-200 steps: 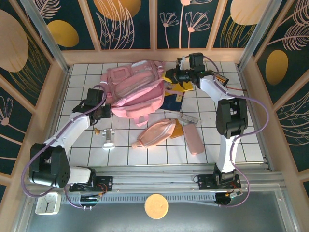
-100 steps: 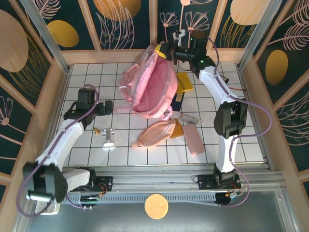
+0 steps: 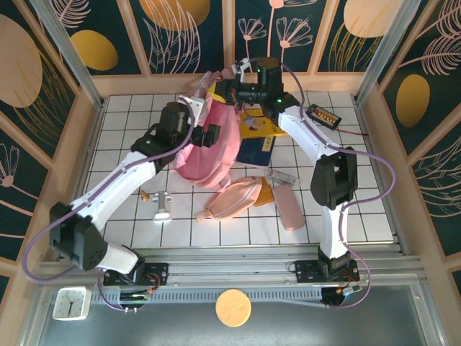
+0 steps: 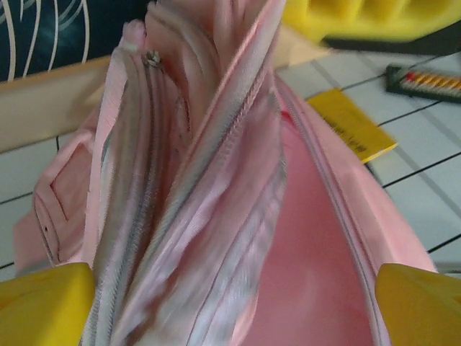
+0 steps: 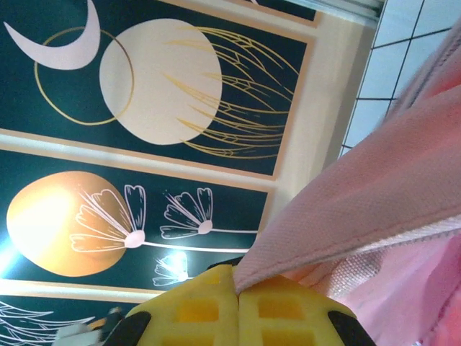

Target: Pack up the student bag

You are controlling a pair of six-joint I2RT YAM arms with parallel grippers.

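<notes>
Right tool point(image 3: 229, 88) was clamped on the student bag's point(image 3: 222, 155) top edge, holding it up at the back of the worktop point(image 3: 130, 115). Left tool point(image 3: 209, 135) gaped wide, straddling the bag's open mouth, whose length ran straight ahead.

— Where does the top view look from?
— High above and behind both arm bases, facing down, far off.
— And the wrist cameras?
— Each sits just behind its fingers. One looks past the left gripper point(image 4: 230, 313), very close into the student bag point(image 4: 238, 180). The other looks past the right gripper point(image 5: 236, 292) at bag fabric just ahead. All three share that bag.
</notes>
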